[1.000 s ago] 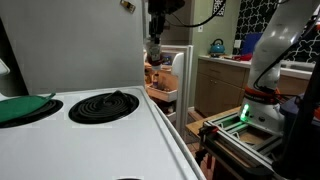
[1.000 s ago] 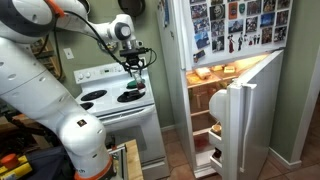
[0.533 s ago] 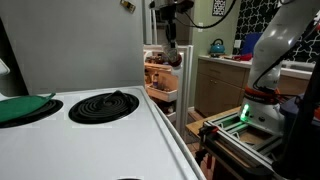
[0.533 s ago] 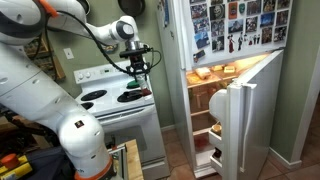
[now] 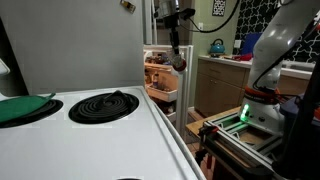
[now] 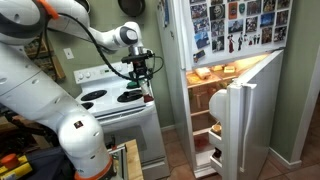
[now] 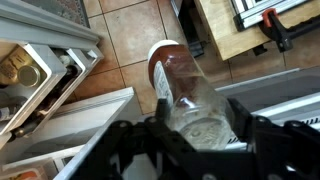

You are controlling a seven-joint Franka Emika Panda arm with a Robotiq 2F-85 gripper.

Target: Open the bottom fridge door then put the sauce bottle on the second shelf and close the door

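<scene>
Sauce bottle in hand, mid-air, heading for the open fridge.
Sauce bottle (image 7: 183, 85) hangs at a slant under my gripper (image 7: 195, 125). The jaws are part-closed and clamped on the glass from both sides, with floor tile beneath. The stove (image 6: 112, 97) is just beside me, and the fridge shelves (image 6: 203, 103) are off to my side, already stocked. The bottom fridge door (image 6: 245, 125) is swung wide, well apart from me. My plan is to turn the bottle vertical, traverse level, and enter the second shelf square. I'd stay clear of the door racks, seat the base flat, then release. Free shelf space is too small to judge from here.
</scene>
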